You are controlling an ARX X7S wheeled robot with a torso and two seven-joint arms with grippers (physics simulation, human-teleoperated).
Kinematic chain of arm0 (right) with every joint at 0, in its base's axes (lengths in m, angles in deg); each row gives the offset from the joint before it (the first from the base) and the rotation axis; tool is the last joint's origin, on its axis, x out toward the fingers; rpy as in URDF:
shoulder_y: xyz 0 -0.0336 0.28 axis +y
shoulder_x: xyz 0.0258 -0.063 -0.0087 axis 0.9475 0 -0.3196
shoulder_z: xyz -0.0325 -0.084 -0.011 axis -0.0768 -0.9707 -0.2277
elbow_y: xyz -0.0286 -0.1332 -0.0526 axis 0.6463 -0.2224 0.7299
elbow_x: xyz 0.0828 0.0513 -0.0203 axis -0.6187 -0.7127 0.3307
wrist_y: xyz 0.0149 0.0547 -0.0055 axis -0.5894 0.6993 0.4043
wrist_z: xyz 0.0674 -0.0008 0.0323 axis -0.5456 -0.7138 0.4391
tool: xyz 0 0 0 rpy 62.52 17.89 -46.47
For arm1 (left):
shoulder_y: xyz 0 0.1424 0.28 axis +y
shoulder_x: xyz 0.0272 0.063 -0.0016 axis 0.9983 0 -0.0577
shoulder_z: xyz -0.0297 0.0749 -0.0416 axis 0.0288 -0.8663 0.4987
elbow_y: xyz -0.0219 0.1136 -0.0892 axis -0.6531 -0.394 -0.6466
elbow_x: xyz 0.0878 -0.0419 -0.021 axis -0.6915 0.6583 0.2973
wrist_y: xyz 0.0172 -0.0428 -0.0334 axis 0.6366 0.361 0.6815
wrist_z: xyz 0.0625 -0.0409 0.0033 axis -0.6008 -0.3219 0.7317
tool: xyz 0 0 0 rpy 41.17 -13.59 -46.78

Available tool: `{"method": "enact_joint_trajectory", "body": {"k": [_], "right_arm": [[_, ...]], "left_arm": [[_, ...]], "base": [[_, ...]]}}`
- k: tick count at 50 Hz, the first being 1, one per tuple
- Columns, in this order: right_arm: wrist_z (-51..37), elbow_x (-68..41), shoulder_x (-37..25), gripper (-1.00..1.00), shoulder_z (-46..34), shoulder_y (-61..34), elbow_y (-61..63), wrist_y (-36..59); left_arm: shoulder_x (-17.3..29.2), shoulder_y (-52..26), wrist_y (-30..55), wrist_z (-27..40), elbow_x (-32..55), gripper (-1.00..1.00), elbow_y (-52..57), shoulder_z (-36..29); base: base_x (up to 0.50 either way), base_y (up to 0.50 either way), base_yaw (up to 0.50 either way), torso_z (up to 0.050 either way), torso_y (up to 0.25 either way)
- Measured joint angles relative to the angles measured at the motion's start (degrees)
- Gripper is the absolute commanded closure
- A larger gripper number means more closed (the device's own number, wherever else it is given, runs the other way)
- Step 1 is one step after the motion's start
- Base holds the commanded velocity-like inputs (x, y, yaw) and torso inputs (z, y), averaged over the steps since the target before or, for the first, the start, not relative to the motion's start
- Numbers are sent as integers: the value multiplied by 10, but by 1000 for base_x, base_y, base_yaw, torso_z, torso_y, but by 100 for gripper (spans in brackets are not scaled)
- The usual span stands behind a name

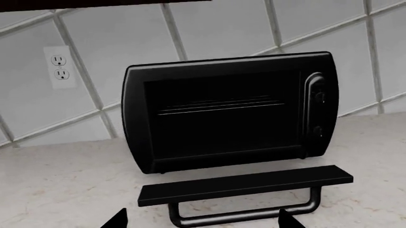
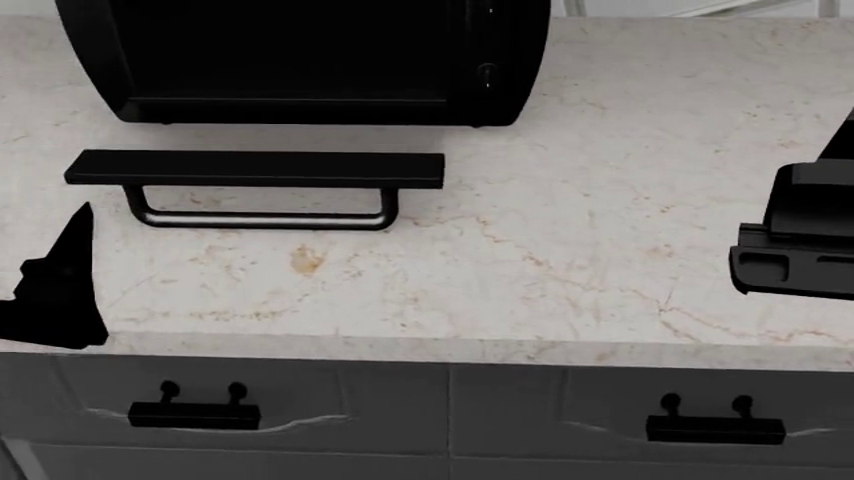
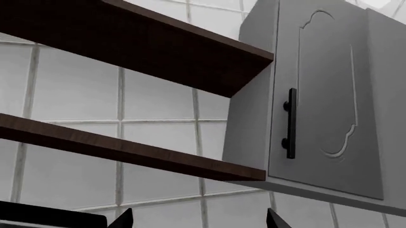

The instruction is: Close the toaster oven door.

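The toaster oven [image 1: 228,109] is a glossy black box against the tiled wall, with a wire rack inside and knobs [image 1: 317,95] on its right panel. It also shows at the top of the head view [image 2: 307,60]. The toaster oven door [image 1: 244,184] hangs open, folded down flat over the counter, with its bar handle [image 1: 247,213] towards me; door [image 2: 254,168] and handle [image 2: 260,217] show in the head view too. My left gripper [image 1: 203,224] is open and empty, just in front of the handle, at the counter's front left [image 2: 54,290]. My right gripper [image 3: 199,224] is open and empty, pointing up at the wall; it is at the far right [image 2: 801,240].
The marble counter [image 2: 534,260] runs to a front edge above grey drawers with short black handles [image 2: 194,412]. A wall outlet [image 1: 60,66] is left of the oven. Brown shelves [image 3: 127,52] and a grey wall cabinet [image 3: 330,95] hang above.
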Motion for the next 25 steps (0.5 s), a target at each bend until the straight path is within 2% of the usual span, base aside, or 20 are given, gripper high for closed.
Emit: {"method": "enact_joint_trajectory", "body": {"k": [25], "right_arm": [[-40,-42,-61,-100,-45,-21,6,-41]], "left_arm": [[15,5,-23,-9,-2,-100,3,-11]], "base": [[10,500,0,0,0]]}}
